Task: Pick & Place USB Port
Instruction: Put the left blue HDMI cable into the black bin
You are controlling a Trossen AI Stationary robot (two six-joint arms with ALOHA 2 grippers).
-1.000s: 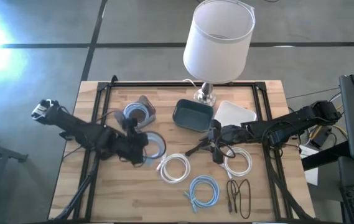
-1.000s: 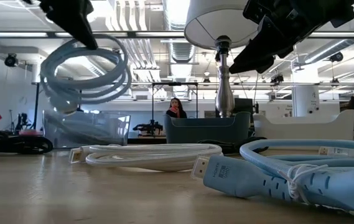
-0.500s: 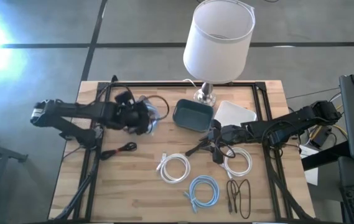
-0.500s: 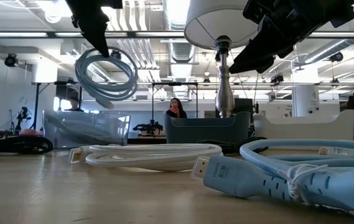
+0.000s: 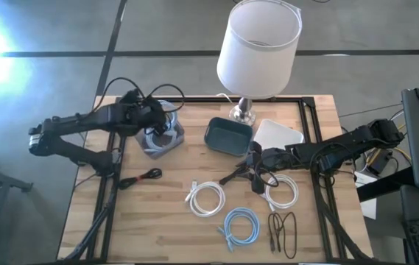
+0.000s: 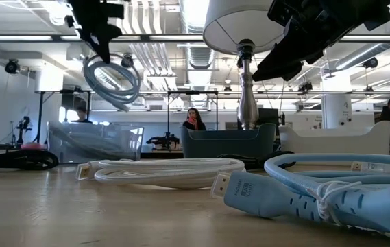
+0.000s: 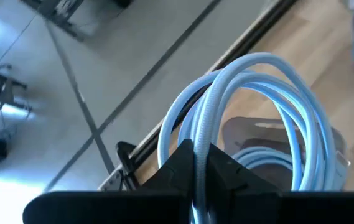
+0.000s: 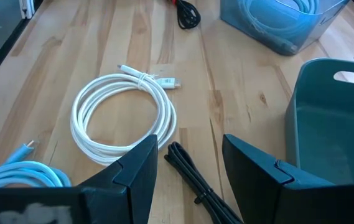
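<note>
No text, label, brand, number or sign can be read in any of the views, except "HDMI" on the light-blue cable's plug in the low view. The other cables, the bins, the lamp and the counter carry no legible marking. Whatever hangs in the room behind, seen from the low view, is too small to make out.

Left gripper (image 7: pixel 196 163) with its dark fingers (image 7: pixel 223 167) pressed together on a coiled light-blue cable (image 7: pixel 260 106), held above a clear bin (image 7: pixel 251 134) containing more blue cable, on the wooden table (image 7: pixel 316 56)
</note>
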